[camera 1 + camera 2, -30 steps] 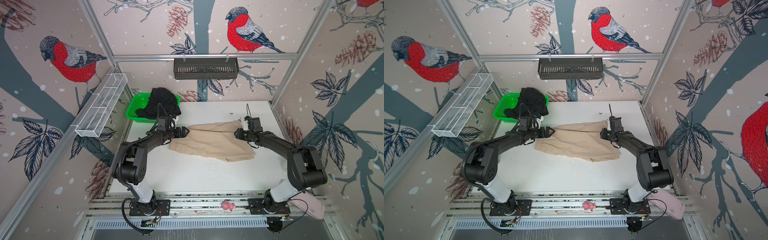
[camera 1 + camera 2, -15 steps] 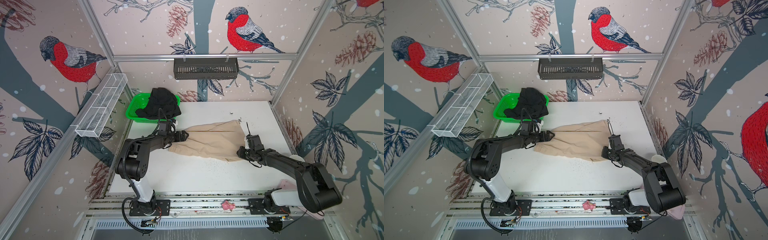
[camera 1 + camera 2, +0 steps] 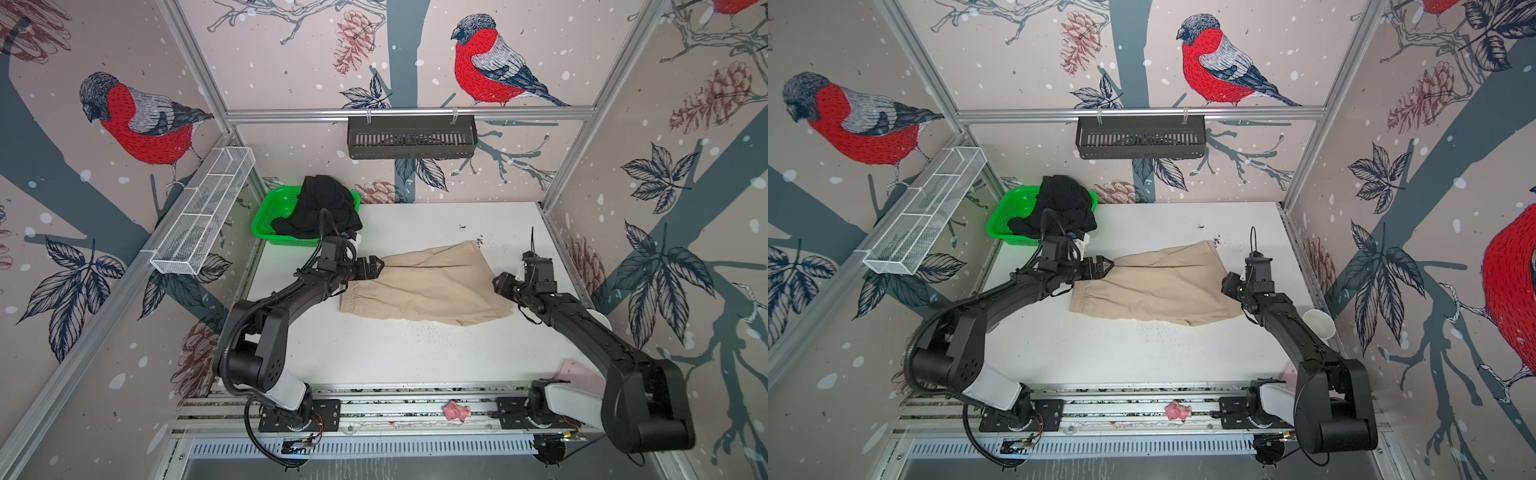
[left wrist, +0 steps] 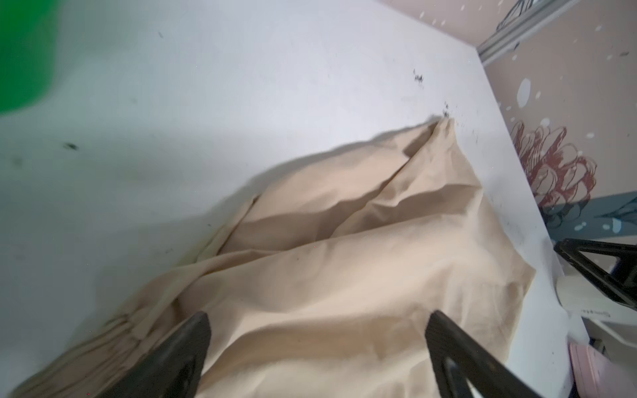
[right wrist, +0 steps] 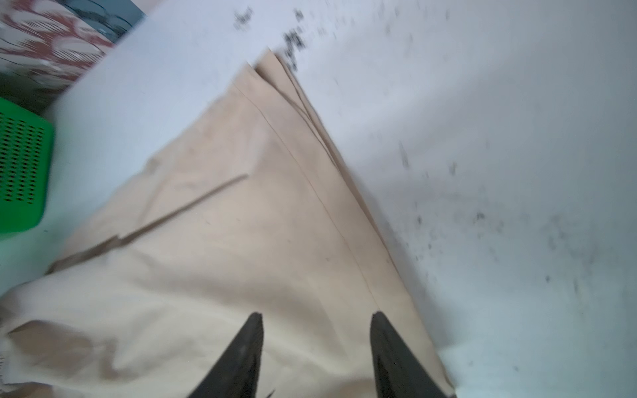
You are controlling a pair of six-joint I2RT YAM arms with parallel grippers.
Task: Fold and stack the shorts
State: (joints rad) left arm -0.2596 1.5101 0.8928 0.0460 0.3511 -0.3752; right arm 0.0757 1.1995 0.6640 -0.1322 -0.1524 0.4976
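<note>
The beige shorts (image 3: pixel 424 286) (image 3: pixel 1154 286) lie folded flat in the middle of the white table, with the gathered waistband on the left. My left gripper (image 3: pixel 376 266) (image 3: pixel 1106 266) is at the far waistband corner. In the left wrist view it (image 4: pixel 319 330) stands wide open over the beige cloth. My right gripper (image 3: pixel 500 284) (image 3: pixel 1227 286) is at the shorts' right hem edge. In the right wrist view it (image 5: pixel 316 324) is open, with the cloth below the fingers. The black shorts (image 3: pixel 320 208) (image 3: pixel 1059 203) hang crumpled over the green basket.
The green basket (image 3: pixel 266 216) sits at the back left corner. A white wire rack (image 3: pixel 203 216) hangs on the left wall and a black shelf (image 3: pixel 411 137) on the back wall. A white cup (image 3: pixel 1318 324) stands by the right wall. A pink toy (image 3: pixel 456 411) lies on the front rail.
My right gripper moved from the shorts' far right corner along the right edge toward the front, then back a little, and its jaws have spread. The left gripper barely shifted.
</note>
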